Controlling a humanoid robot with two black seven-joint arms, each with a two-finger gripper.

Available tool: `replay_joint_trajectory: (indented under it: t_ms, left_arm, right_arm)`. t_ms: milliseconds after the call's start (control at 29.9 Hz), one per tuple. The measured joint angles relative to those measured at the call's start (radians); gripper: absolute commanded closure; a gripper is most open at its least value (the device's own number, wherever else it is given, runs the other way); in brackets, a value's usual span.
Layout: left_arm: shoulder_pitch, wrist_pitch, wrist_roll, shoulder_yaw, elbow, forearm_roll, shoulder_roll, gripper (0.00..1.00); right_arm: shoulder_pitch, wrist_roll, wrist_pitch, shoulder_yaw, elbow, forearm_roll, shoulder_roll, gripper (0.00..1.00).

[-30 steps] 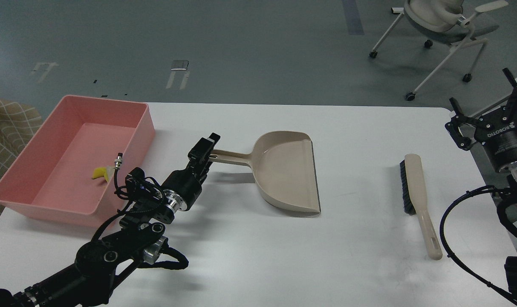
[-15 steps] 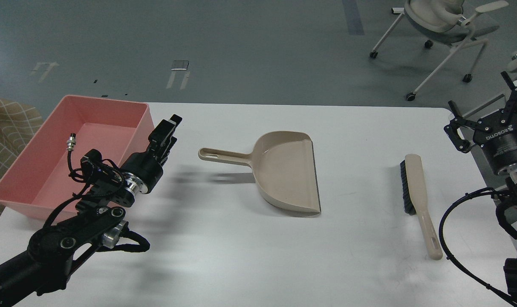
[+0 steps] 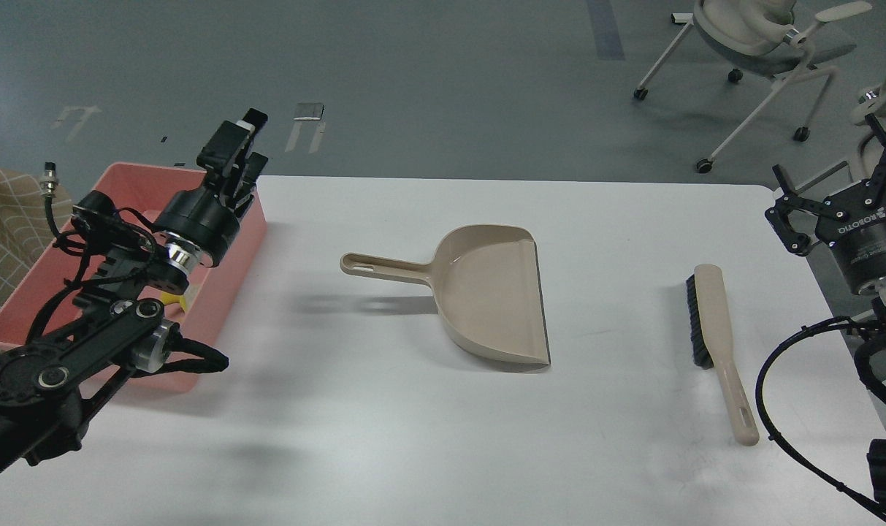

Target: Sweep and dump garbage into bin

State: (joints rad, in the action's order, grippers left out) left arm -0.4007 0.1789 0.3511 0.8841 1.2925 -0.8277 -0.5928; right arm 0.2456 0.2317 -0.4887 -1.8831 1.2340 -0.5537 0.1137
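The pink bin stands at the table's left edge. A bit of the yellow garbage sponge shows inside it, under my left arm; the whitish slice is partly hidden. My left gripper is raised over the bin's far right corner, its fingers slightly apart and empty. The beige dustpan lies empty at mid-table, handle pointing left. The beige brush with black bristles lies to the right. My right gripper hangs open and empty past the table's right edge.
A checked cloth lies left of the bin. White office chairs stand on the grey floor at the far right. My right arm's cables loop over the table's right edge.
My left gripper has left the dustpan handle and swung left and up, from beside the handle to above the bin's far right corner. The dustpan and brush have stayed put.
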Motion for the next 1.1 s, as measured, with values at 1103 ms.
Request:
replay_joint_trajectory:
  t_ms: [1103]
  left_arm:
    - [-0.280,-0.521,-0.204,0.240,-0.533,0.660,0.195,0.02]
  right_arm:
    - [0.380,-0.002,0.000,0.110,-0.336,-0.002,-0.109,0.00]
